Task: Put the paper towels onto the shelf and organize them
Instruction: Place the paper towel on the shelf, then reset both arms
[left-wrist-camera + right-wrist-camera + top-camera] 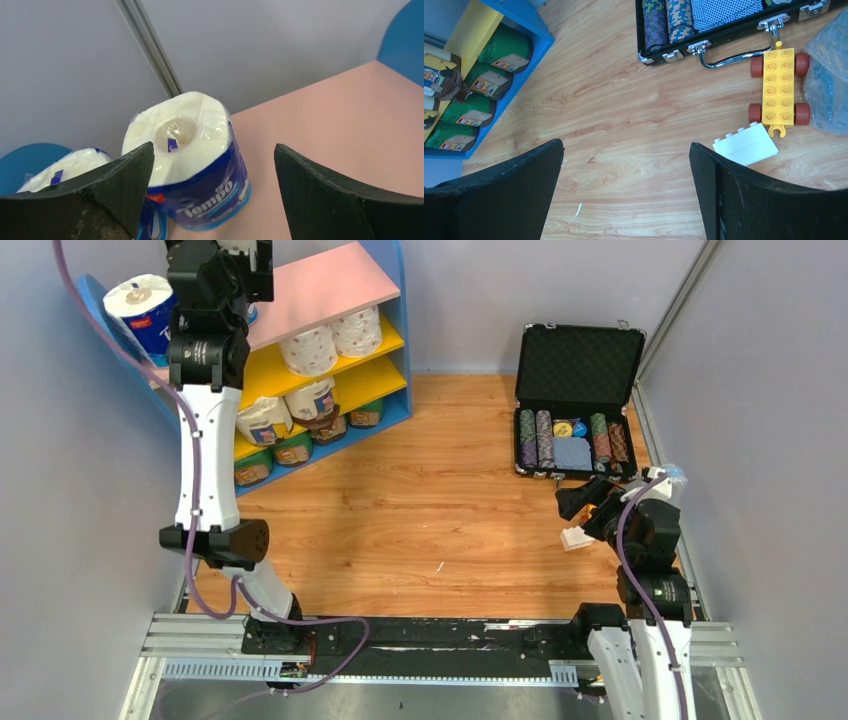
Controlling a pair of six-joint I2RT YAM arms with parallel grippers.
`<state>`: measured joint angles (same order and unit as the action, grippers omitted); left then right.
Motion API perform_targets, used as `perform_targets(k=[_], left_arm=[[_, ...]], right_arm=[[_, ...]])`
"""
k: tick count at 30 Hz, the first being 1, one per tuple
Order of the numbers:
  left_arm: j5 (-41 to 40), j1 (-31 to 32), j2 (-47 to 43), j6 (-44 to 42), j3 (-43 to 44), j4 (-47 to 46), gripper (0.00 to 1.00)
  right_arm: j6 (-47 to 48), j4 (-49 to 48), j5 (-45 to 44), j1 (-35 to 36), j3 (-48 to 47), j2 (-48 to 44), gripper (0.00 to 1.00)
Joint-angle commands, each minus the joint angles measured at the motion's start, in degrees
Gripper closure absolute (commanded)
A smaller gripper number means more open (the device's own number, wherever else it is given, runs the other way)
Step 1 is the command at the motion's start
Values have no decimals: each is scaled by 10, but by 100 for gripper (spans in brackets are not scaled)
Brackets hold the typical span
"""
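1. Your blue-white printed roll [192, 165] stands upright on the shelf's pink top board [340, 115], a second printed roll [65, 170] just beside it.
2. The left gripper [212, 195] has its jaws apart around the roll, gripping nothing; this looks like the release step.
3. Lift straight up so neither finger tips the roll.
4. The right gripper [626, 195] hangs wide apart over bare wooden floor [624, 115], near the black case [659, 50].
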<state>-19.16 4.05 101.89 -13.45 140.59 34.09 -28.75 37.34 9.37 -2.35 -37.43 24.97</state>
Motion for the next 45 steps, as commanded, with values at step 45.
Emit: perform_targets(k=[45], left_arm=[[-86, 2, -1030, 291, -1031, -270, 0]], right_arm=[[99, -72, -292, 12, -20, -246, 0]])
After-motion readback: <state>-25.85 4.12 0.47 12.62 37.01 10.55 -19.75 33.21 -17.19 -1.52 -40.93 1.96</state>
